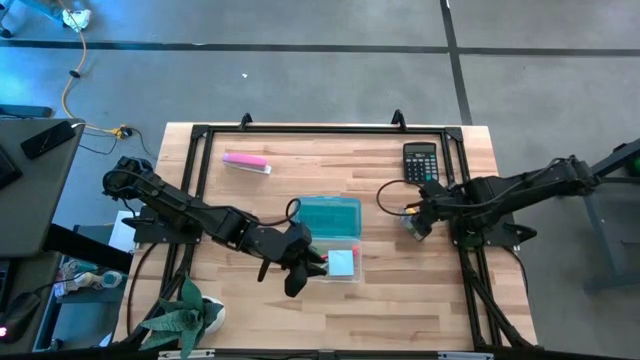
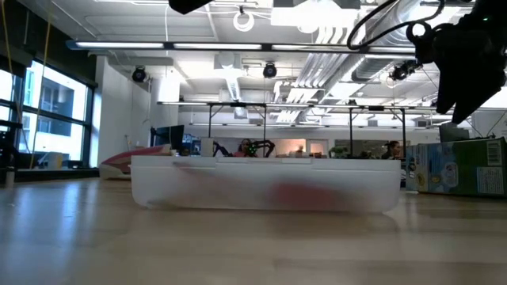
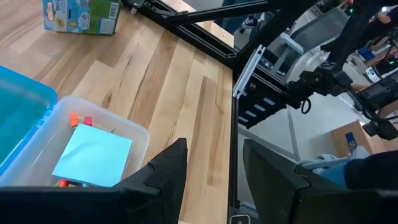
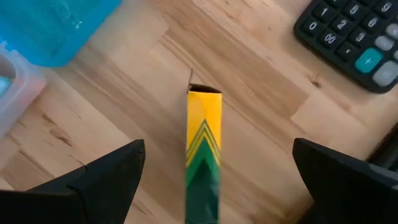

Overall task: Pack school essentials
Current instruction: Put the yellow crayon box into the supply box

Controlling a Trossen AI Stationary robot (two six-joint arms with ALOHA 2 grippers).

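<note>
Right end effector (image 4: 211,180) wide open, straddling small yellow-green box (image 4: 204,146).

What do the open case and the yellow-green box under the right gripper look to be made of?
The case: plastic, probably; frosted translucent base, glossy blue lid. The yellow-green box: likely printed cardboard, with crisp folded edges and an end flap. Right gripper open above it; left gripper open beside the case.

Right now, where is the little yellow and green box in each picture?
High view: small yellow-green box under the right gripper.
Low view: far right.
Left wrist view: top left.
Right wrist view: centre.
Shared landmark: clear case.
</note>
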